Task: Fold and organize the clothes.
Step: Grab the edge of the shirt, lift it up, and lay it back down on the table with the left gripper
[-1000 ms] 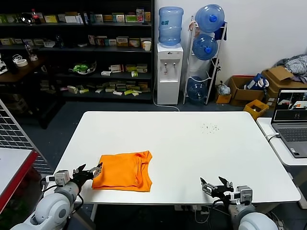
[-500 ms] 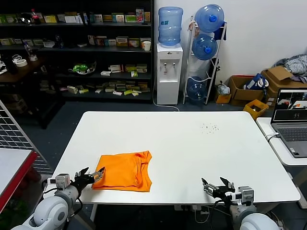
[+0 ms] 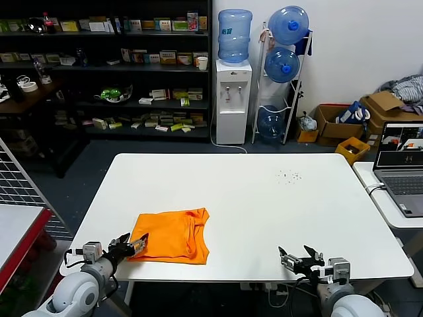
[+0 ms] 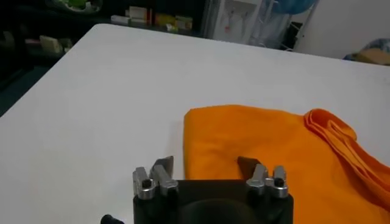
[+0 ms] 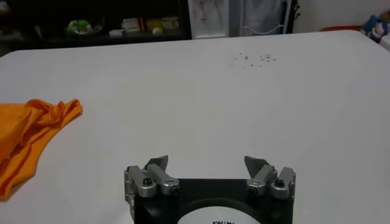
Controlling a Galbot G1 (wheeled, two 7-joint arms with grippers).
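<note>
The orange T-shirt lies folded into a rough rectangle on the white table, near its front left; no lettering shows. It also shows in the left wrist view and at the edge of the right wrist view. My left gripper is open and empty at the table's front left edge, just at the shirt's near left corner; in its wrist view one fingertip stands over the orange fabric. My right gripper is open and empty at the front right edge, also seen in its wrist view.
A laptop sits on a side table at the right. Small dark specks lie on the table's far right. Shelves, a water dispenser and cardboard boxes stand behind the table.
My left gripper has moved a little lower and closer to the shirt's near left corner. The right gripper has barely moved. The shirt lies unchanged.
</note>
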